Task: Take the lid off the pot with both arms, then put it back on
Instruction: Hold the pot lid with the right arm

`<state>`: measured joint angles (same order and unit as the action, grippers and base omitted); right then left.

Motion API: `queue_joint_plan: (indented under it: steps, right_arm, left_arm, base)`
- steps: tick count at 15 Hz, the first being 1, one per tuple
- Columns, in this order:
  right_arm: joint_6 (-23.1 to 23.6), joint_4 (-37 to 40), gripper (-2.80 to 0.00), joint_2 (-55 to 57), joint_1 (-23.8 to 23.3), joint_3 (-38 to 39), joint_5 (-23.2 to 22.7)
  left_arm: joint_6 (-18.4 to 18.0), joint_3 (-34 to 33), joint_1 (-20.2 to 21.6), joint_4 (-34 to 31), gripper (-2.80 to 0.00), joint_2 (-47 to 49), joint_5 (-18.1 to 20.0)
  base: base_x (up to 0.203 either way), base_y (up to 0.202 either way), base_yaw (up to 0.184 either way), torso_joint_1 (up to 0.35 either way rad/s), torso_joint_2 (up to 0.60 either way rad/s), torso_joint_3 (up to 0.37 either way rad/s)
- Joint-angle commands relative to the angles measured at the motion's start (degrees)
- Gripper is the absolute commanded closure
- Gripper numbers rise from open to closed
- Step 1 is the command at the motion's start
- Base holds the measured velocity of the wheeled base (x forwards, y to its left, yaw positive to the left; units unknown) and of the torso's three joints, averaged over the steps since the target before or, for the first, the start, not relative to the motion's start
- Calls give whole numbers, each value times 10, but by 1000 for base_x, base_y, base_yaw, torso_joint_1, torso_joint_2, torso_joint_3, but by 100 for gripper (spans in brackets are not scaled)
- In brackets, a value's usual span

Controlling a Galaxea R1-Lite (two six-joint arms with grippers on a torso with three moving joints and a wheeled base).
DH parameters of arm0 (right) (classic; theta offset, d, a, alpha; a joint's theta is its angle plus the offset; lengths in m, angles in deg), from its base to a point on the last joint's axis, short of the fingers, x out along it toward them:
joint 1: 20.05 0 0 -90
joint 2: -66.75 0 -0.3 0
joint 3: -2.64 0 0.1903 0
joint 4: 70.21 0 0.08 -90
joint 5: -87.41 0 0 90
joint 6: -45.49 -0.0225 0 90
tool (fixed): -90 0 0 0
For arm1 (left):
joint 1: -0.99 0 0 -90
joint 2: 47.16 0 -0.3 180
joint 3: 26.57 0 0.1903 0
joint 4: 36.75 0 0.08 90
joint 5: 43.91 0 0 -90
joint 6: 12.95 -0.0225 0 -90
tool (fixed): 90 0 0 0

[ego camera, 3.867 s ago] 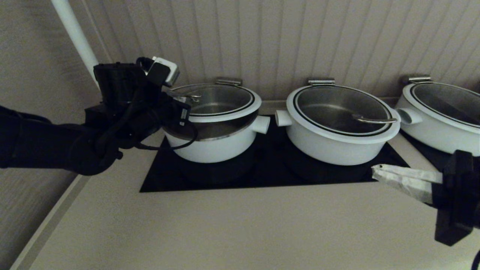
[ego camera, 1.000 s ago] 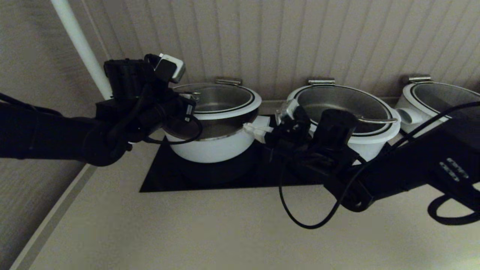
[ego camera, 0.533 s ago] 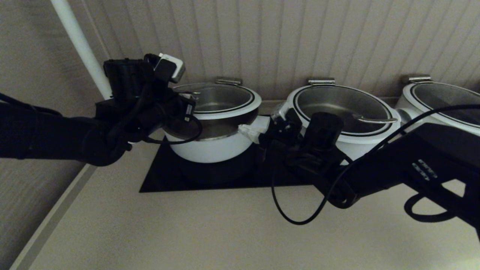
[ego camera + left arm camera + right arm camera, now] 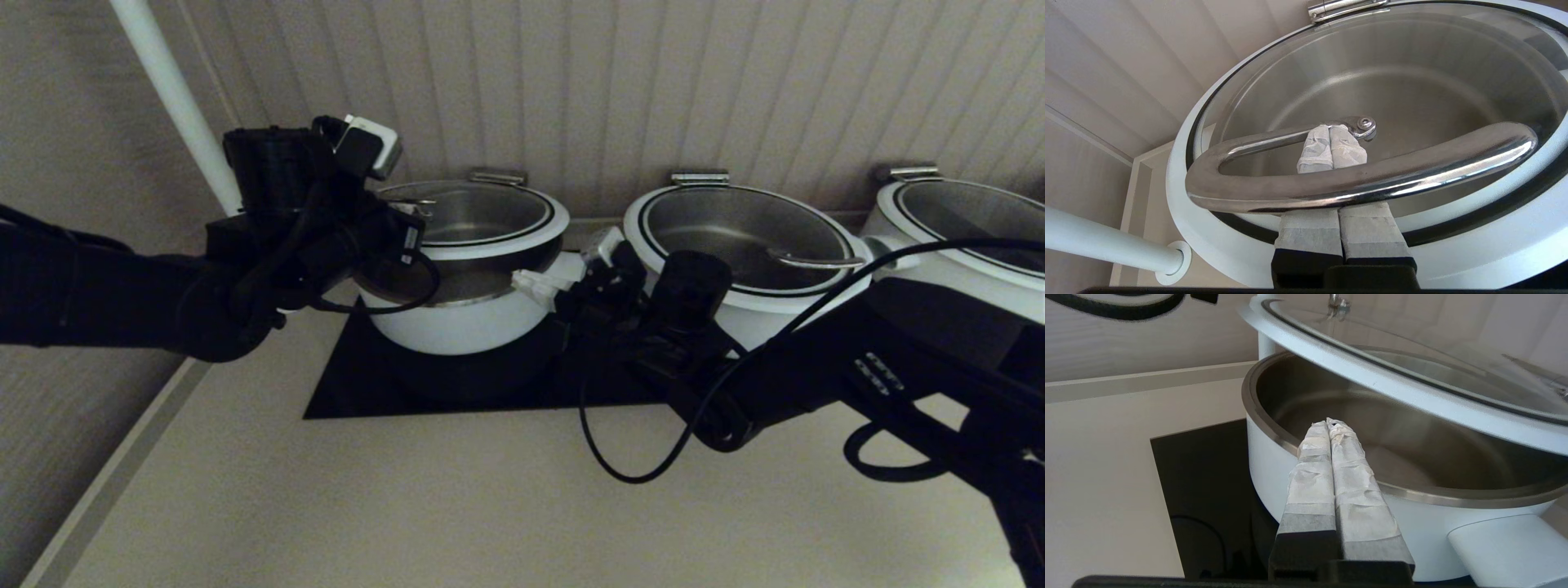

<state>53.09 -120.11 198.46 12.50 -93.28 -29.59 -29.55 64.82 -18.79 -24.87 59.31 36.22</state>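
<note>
Figure: lid raised at one side, second arm arriving. Since about four seconds earlier the right arm had swung in from the right edge of the counter; over the last second its right gripper (image 4: 535, 283) had crept slightly leftward at the gap between the lid (image 4: 482, 220) and the pot (image 4: 457, 314). This suggested the two-arm part of the lift was only starting, with the right gripper not yet bearing any load.

The lid, glass with a white rim, remained tilted over the deep white pot at the far left of the black cooktop (image 4: 367, 384), its left side raised and a dark gap showing beneath. It had barely moved in that interval.

Left arm: reached in from the left edge, wrist level with the lid's rim. The left gripper (image 4: 1332, 149) had its taped fingers pressed together and slid under the arched steel handle (image 4: 1355, 179); they hooked the handle from beneath instead of pinching it.

Right arm: stretched across the front of the middle pot, cable looping below. Its taped fingers (image 4: 1331, 457) were closed against each other, tips over the pot's steel lip (image 4: 1274, 433), just below the lid's white rim (image 4: 1412, 396), apparently not touching it.
</note>
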Motion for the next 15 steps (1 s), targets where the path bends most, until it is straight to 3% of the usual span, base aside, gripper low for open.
queue_joint_plan:
  steps: [1, 6, 15]
  right_arm:
    - [-8, -5, 0, 6, 0, -6, -2]
    - [-34, -5, 0, 11, 0, -17, -2]
    - [-37, 17, 0, 36, -1, -80, -2]
  left_arm:
    - [-1, -1, 0, 3, 0, -3, -1]
    - [-1, -1, 0, 3, 0, -4, -1]
    - [-1, -1, -1, 2, 0, -10, -2]
  base:
    - [0, 0, 0, 0, 0, 0]
    - [0, 0, 0, 0, 0, 0]
    - [0, 0, 0, 0, 0, 0]
